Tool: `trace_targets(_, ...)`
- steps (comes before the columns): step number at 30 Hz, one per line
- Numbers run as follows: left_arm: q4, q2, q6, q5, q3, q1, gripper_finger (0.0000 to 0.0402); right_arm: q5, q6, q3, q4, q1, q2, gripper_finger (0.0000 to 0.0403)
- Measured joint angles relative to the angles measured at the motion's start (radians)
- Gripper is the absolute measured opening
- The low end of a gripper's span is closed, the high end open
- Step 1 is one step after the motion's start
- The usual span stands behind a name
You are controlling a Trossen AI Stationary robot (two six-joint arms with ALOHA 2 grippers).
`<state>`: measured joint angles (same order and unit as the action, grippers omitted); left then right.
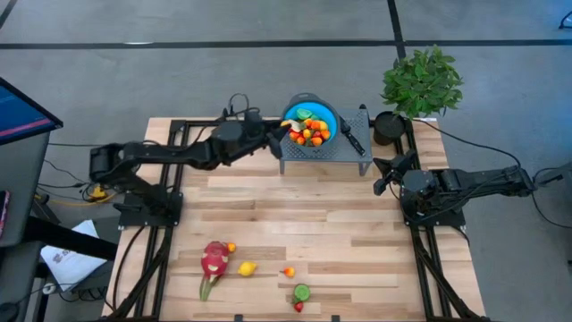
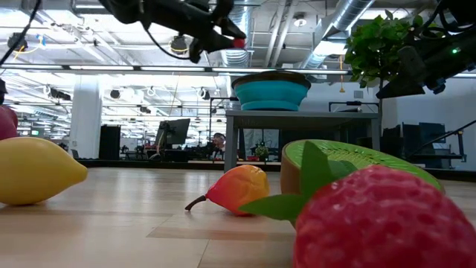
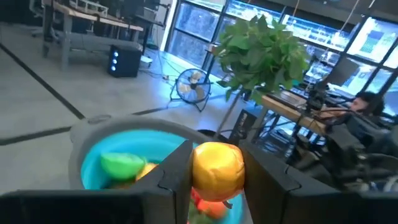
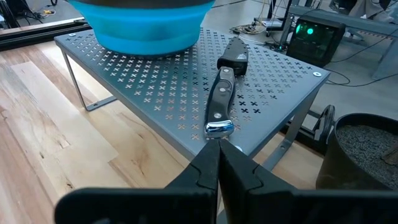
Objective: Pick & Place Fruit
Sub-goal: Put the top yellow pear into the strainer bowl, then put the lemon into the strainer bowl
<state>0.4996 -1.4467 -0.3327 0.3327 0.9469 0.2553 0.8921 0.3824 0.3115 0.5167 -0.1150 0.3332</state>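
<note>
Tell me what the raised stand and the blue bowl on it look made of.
Stand: probably sheet metal, matte grey, punched with small cross holes, thin legs. Blue bowl: looks like soft plastic or silicone, smooth, with stepped folds; can't tell which.

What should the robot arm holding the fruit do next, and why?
Probably open and drop it. The left gripper holds a yellow-orange fruit right over the blue bowl, which already has fruit inside.
</note>
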Motion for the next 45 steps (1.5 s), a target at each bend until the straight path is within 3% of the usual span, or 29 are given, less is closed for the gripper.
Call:
trace_targets(12, -0.001, -0.151, 0.04, -0.009, 0.091, 0.041, 0.0118, 0.0, 0.0, 0.0, 0.001, 0.0, 0.0, 0.0)
trace_targets(23, 0.007, -0.152, 0.041, -0.009, 0.091, 0.041, 0.0217, 0.0, 0.0, 0.0, 0.001, 0.0, 0.0, 0.0)
trace_targets(28, 0.019, -0.152, 0.041, -0.009, 0.091, 0.036, 0.0232, 0.0, 0.0, 0.0, 0.002, 0.0, 0.0, 0.0)
trace_targets(45, 0.019, -0.151, 0.037, -0.009, 0.091, -0.081, 0.0086, 0.0, 0.0, 0.0, 0.002, 0.0, 0.0, 0.0)
